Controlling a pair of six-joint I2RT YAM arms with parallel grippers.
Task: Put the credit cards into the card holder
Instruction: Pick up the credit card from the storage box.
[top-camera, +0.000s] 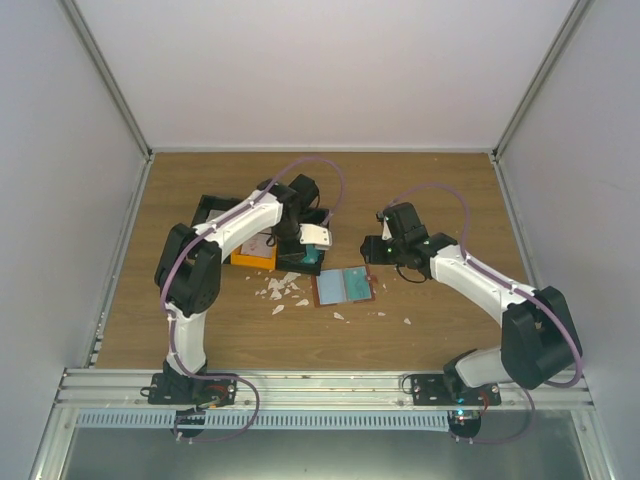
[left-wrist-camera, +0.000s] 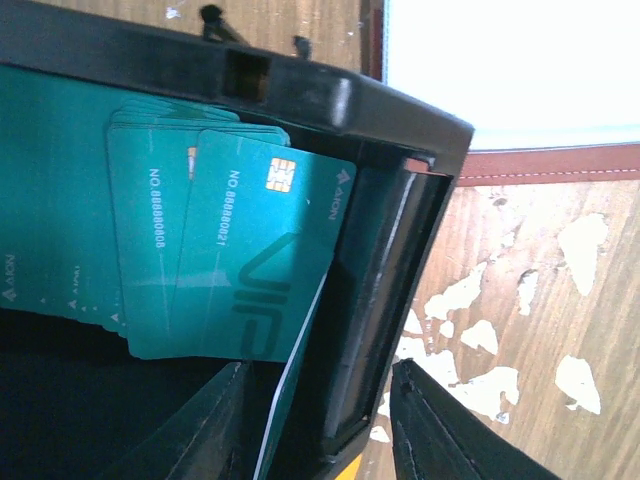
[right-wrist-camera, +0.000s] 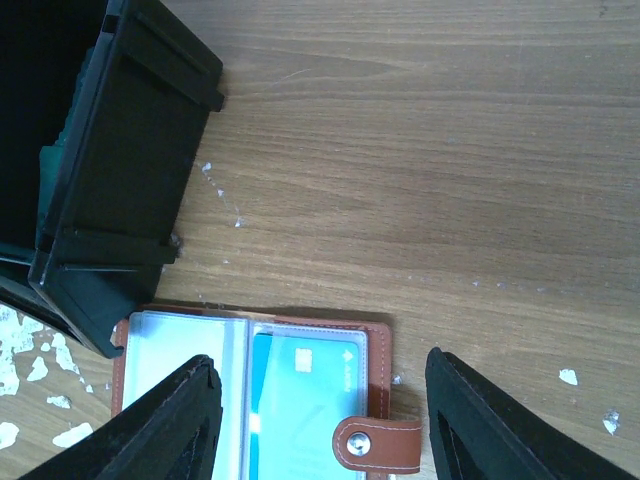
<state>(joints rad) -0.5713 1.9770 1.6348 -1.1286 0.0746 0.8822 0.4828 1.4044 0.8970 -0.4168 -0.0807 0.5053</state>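
Teal credit cards (left-wrist-camera: 240, 260) press the bin wall (left-wrist-camera: 375, 280), left hand (left-wrist-camera: 320, 400) astride.

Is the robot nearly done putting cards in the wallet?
It looks barely started. One teal card sits in the open card holder. The left gripper, open, straddles the black bin wall by the stack of teal cards, holding none. The right gripper hangs open over the holder. That stack is left.

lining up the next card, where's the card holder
The card holder lies open near the middle of the top view, just right of the white scraps and beside the black bin, close to the open right gripper.
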